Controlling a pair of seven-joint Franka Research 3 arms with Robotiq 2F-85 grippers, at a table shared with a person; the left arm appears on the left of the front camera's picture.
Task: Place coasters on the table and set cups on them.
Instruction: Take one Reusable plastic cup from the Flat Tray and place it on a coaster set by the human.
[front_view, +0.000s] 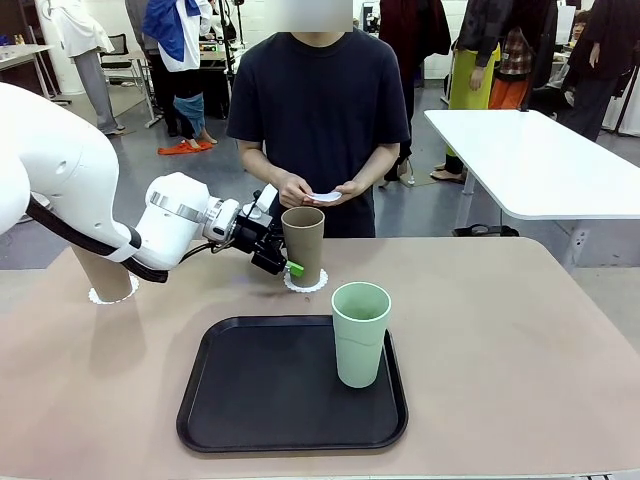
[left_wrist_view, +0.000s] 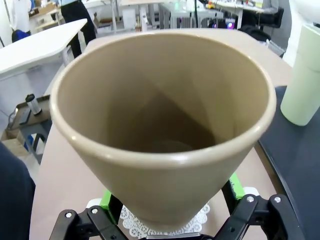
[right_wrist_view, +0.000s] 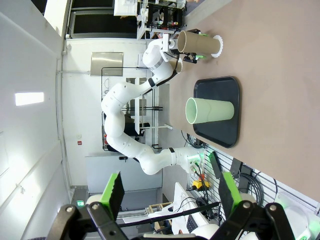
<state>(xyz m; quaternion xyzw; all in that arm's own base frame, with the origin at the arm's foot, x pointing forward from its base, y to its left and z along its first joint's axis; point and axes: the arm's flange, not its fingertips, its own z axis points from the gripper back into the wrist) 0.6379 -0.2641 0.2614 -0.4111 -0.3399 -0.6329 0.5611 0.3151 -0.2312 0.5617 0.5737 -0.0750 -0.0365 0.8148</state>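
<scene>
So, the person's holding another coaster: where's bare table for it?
Bare: the table's right side, from the black tray and green cup to the right edge. Crowded: the middle, where the left gripper brackets a tan cup on its coaster, and the left, under the arm.

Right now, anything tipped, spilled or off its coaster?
Nothing stands out. Middle tan cup upright on middle coaster, left tan cup upright on left coaster, green cup upright on the tray, third coaster in the person's hands.
</scene>
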